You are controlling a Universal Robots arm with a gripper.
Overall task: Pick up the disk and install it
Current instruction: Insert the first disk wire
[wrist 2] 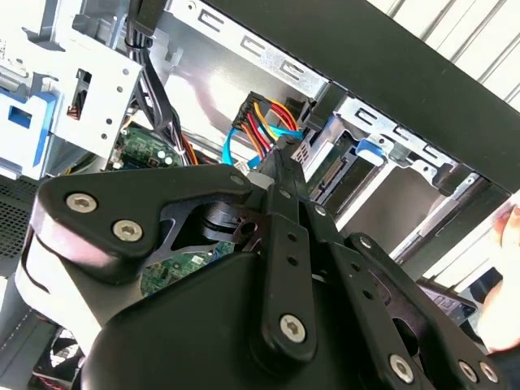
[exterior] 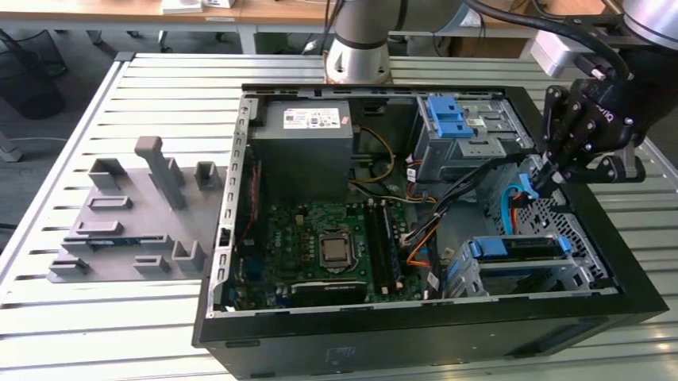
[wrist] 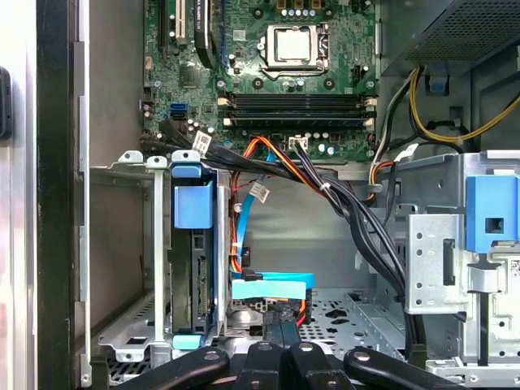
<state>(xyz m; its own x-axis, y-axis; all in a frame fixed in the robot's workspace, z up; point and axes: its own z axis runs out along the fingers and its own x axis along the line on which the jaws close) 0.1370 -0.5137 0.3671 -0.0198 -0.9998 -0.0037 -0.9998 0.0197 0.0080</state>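
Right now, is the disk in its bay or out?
In. The disk stands on edge between the bay's rails, not in the tool.

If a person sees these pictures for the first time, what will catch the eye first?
First, the open black computer case on the slatted table, its green motherboard exposed. Next, the black hand hanging over the case's edge on the exterior view's right. Then the disk in its blue bracket, seated in the metal bay below.
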